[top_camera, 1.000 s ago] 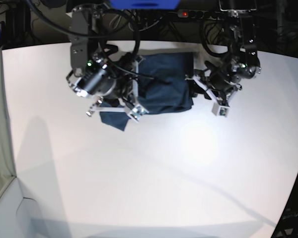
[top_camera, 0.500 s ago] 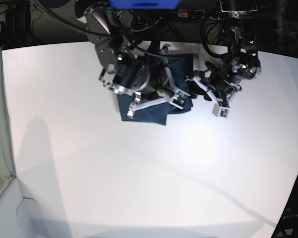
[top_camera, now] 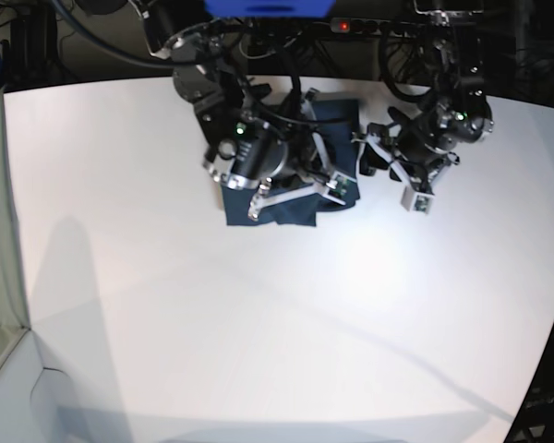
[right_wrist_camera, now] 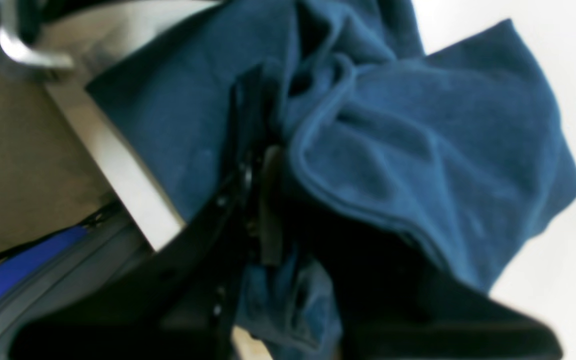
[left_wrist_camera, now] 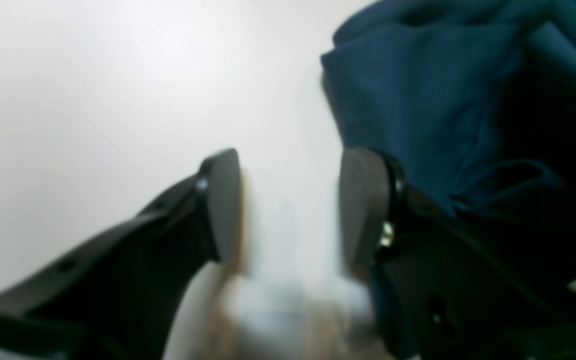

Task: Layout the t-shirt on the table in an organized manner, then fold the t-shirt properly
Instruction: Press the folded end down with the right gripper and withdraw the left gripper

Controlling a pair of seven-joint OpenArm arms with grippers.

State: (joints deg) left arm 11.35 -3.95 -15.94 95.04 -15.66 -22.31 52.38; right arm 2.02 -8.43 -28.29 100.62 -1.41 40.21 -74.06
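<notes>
The dark navy-blue cloth t-shirt (top_camera: 286, 208) lies bunched near the far edge of the smooth white table (top_camera: 258, 323). Only the right wrist view shows the right gripper (right_wrist_camera: 268, 200) clamped on a soft, hemmed fold; from the base view that grip is hidden. The left gripper (left_wrist_camera: 288, 200) has its jaws apart, empty, just beside the cloth. Dark cables hang behind the curved table edge.

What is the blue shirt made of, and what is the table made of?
The shirt looks like soft knit cloth, probably cotton: it is matte, bunches into folds and has stitched hems. The table looks like a hard, smooth white board, maybe laminate or painted wood: it shows a soft shine and no grain.
</notes>
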